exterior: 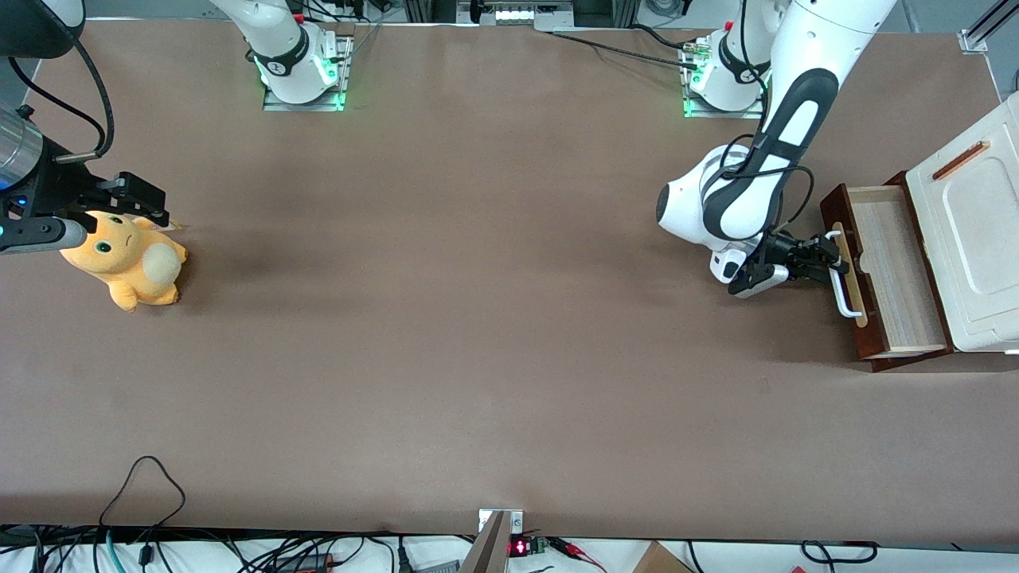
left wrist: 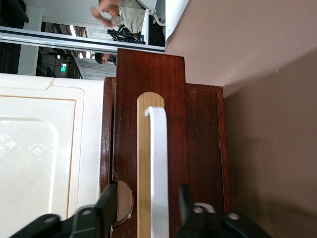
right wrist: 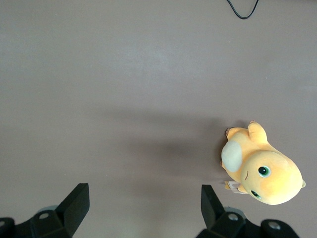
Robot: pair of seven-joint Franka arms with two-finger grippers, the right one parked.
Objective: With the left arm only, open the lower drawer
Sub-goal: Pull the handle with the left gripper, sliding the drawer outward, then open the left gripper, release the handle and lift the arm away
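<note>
The lower drawer (exterior: pixel 890 269) sits at the working arm's end of the table, under a cream-white cabinet top (exterior: pixel 975 239), and already stands pulled out, its pale plywood inside showing from above. The left arm (exterior: pixel 764 159) reaches down to the drawer front, and its gripper (exterior: pixel 828 261) is at the white bar handle (left wrist: pixel 159 173). In the wrist view the two black fingers (left wrist: pixel 106 206) stand apart, one on each side of the bar with gaps showing, so the gripper looks open and grips nothing firmly. If more travel is wanted, the pull should probably run straight out along the drawer's slide, level, so the front does not bind or drag the cabinet.
</note>
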